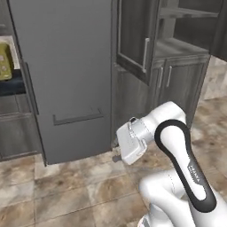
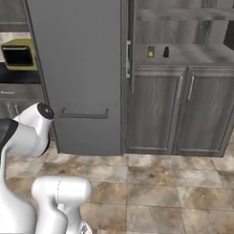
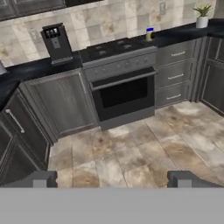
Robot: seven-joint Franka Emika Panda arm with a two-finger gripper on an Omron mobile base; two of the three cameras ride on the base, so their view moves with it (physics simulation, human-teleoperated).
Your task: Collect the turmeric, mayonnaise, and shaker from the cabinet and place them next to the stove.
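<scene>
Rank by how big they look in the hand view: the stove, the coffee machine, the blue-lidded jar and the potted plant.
1. stove, by far the largest.
2. coffee machine.
3. potted plant.
4. mayonnaise, smallest.

The plant stands farther from the camera, so its true size against the jar is unsure.

No text, label, brand, number or sign can be read anywhere; all surfaces render blank or blurred.

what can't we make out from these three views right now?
- Mayonnaise next to the stove, hand view: too small and far to read its label.
- Turmeric and shaker on the cabinet shelf, right base view: too small for any detail.
- Pincer, hand view: fingertips wide apart, their lower parts cut off at the bottom.
</scene>
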